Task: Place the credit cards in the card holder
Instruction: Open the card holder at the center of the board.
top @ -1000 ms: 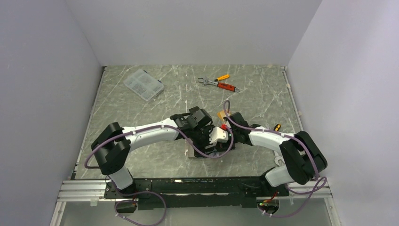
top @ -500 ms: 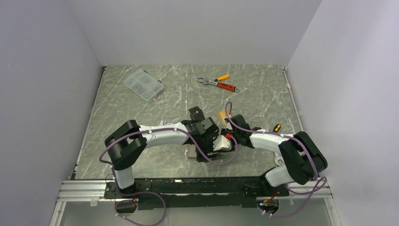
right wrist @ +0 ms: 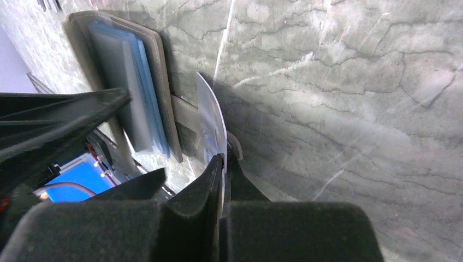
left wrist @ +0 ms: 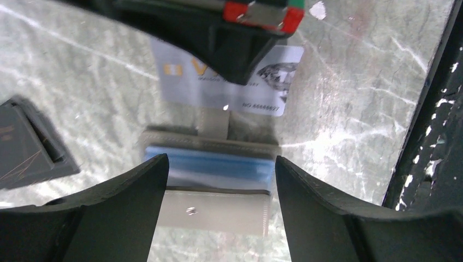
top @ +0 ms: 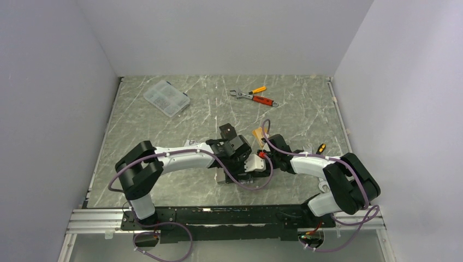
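The left arm has swung in over the last second. Its elbow is folded closer to the base, and the left pincer [left wrist: 220,162] is now straight above the holder [right wrist: 134,82]. Before, it was a little beyond the holder and to its left. This pincer is spread wide and holds nothing. One finger is at each side of the holder, but I cannot tell if they touch it.

The right pincer [right wrist: 223,161] has moved only a little. Its fingers are pressed together on the grey card [left wrist: 275,73], pinching it at one edge. The card stands on edge, slightly tilted, just to the right of the holder, above its tab. I cannot tell if the card's lower edge touches the desk [top: 306,109].

The holder is only part open, its covers raised with the blue sleeves between them. An orange card [top: 255,134] lies on the desk near the holder, on its far side.

In my judgement the left pincer came to steady the holder, so that the right one can push the grey card into a slot. The card is not yet in, and the orange one also waits outside.
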Available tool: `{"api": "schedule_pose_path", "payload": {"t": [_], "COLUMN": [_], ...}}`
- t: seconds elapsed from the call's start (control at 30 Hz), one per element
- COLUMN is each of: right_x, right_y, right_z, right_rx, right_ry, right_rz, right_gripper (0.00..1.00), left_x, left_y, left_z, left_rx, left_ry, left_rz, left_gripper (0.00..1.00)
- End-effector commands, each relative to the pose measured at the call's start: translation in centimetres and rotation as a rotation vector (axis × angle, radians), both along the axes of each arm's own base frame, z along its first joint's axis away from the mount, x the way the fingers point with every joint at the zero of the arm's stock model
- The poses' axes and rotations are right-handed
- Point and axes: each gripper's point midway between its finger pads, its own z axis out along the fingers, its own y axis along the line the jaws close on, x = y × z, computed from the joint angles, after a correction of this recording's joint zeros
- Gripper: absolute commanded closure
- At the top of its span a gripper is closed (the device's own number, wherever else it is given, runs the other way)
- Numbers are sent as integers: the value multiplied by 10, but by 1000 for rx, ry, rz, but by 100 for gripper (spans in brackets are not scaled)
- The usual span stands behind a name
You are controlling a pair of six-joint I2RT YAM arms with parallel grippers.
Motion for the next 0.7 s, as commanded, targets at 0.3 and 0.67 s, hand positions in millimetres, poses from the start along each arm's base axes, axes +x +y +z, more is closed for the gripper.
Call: {"api": "schedule_pose_path", "payload": {"t": [0.3,0.67], "right_x": [-28,-26], "right_y": [-48,-53], "right_z": [-47,-41], "right_rx": [-264,-286], "right_ry": [98,76], "right_rz": [-41,-63], "right_gripper": [100,100], "left_x": [27,40], "left_y": [45,105], "left_z": [42,13], "left_rx": [0,84], "left_ry": [-114,-102], "left_rz": [90,249], "left_gripper": [24,26]}}
